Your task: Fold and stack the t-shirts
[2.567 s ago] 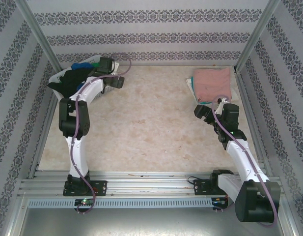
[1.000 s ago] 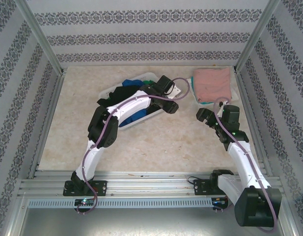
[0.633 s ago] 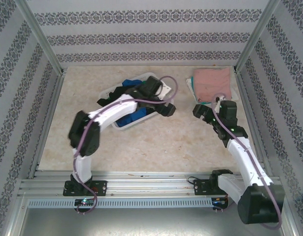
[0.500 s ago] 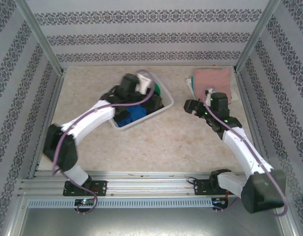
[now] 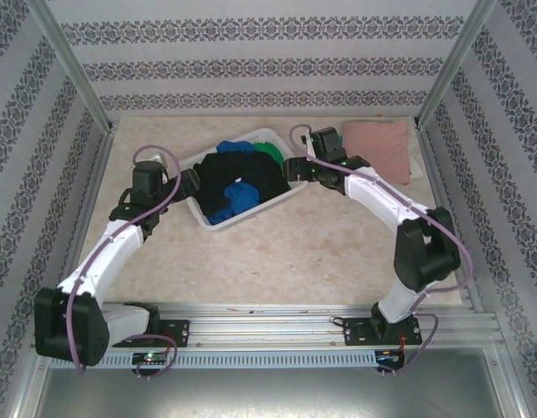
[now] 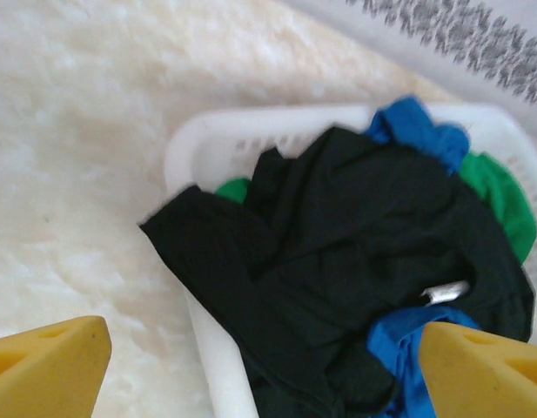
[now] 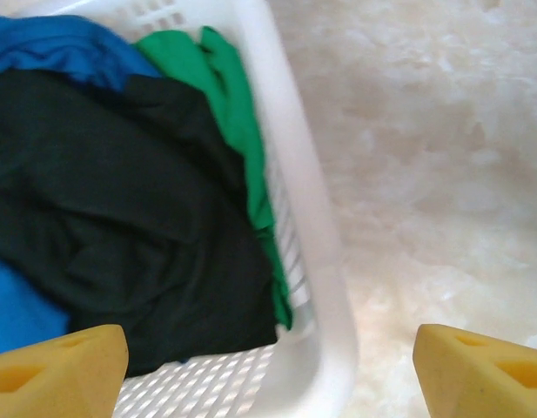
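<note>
Your left hand [image 6: 264, 374] is open, its yellow fingers [image 6: 46, 366] spread wide with nothing gripped, hovering at the left end of the white basket [image 6: 185, 152]. Your right hand [image 7: 268, 374] is open too, its fingers spread either side of the basket's right wall from above; you cannot tell whether they touch it. In the basket a black t-shirt [image 5: 242, 174] lies crumpled on top, one flap spilling over the left rim. A blue t-shirt [image 5: 238, 198] shows beneath it at the near side, and more blue cloth peeks out at the far edge. A green t-shirt [image 5: 270, 150] is tucked against the right wall. A pink t-shirt [image 5: 379, 148] lies folded on the worktop [image 5: 294, 252] in the far right corner, well apart from the basket.
</note>
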Robot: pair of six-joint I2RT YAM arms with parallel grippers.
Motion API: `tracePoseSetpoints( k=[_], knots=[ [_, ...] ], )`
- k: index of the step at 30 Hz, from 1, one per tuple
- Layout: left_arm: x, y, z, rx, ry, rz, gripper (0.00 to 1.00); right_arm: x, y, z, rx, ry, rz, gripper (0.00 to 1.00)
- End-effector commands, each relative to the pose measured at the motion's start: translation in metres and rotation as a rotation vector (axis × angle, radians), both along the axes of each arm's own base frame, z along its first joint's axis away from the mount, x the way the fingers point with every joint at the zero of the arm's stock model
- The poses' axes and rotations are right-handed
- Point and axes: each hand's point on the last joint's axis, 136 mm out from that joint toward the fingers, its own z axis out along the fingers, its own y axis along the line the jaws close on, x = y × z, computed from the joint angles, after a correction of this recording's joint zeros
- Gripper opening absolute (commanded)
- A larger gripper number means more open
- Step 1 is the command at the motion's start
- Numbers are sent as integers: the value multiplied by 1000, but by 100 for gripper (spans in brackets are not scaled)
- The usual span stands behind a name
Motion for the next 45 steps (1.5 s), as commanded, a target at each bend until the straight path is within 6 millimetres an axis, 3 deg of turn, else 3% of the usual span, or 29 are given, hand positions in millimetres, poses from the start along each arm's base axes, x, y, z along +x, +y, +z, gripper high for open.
tracePoseSetpoints(
  k=[1,7,10,13,22,26,29,31,33,36,41,45],
  knots=[
    [11,-23,-33,-112,67,-76,69,19,-13,-10,-98,28,-14,83],
    [41,-41,-63,-173,114,-129,49,32,-18,-31,-95,99,-28,76],
    [60,-45,-66,-162,110,-152,32,37,-24,-38,-70,114,-65,75],
    [87,-51,-64,-148,99,-190,24,43,-29,-44,-31,144,-91,68],
    [164,-72,-56,-155,62,-290,17,67,-32,-60,48,190,-149,43],
    [193,-76,-53,-127,38,-317,17,89,-32,-61,57,170,-182,33],
    [216,-78,-56,-105,1,-340,17,111,-32,-66,62,159,-203,31],
    [230,-77,-59,-115,-14,-340,26,123,-30,-70,74,163,-211,31],
    [239,-76,-62,-130,-17,-337,28,130,-30,-73,77,167,-217,33],
    [241,-72,-52,-118,-27,-341,43,134,-33,-59,72,142,-224,39],
    [217,-57,-12,-34,-65,-324,64,125,-51,-18,14,87,-222,56],
    [184,-45,13,21,-76,-310,78,106,-67,12,-58,42,-231,66]
  ],
)
